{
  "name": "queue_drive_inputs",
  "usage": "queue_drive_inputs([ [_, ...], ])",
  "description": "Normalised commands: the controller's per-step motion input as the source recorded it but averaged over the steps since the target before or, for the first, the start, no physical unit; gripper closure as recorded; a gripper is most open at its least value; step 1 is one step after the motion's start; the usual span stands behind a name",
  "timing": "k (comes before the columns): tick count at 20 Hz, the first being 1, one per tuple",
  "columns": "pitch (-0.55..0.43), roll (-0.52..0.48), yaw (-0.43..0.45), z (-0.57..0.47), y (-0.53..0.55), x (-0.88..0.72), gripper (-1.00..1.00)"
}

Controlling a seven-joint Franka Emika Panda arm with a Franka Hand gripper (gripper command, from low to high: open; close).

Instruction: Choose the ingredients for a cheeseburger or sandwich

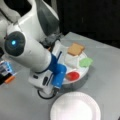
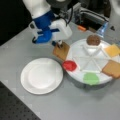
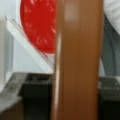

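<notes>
Here a tan bread square (image 2: 61, 51) hangs tilted at the divided tray's (image 2: 75, 73) left rim in a front view, pinched on edge by the gripper (image 2: 59, 44); the wrist view shows it upright between the fingers. Just beside it lies the red disc (image 2: 69, 65). The green piece (image 2: 91, 78), cheese square (image 2: 112, 50), patty (image 2: 93, 39) and another bread square (image 2: 112, 69) fill other compartments. The white plate (image 2: 41, 75) sits near the tray.

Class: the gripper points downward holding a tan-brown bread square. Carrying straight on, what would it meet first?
Most likely the white plate, since the gripper holds the tan-brown bread square above it; depth is unclear.
</notes>
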Motion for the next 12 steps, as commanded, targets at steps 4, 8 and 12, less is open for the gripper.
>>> queue_drive_inputs([
  [4,0.118,0.231,0.163,0.02,-0.27,0.26,1.00],
  [8,0.002,0.314,0.096,-0.17,-0.18,0.36,1.00],
  [12,-0.093,0.338,-0.020,-0.29,-0.16,0.46,1.00],
])
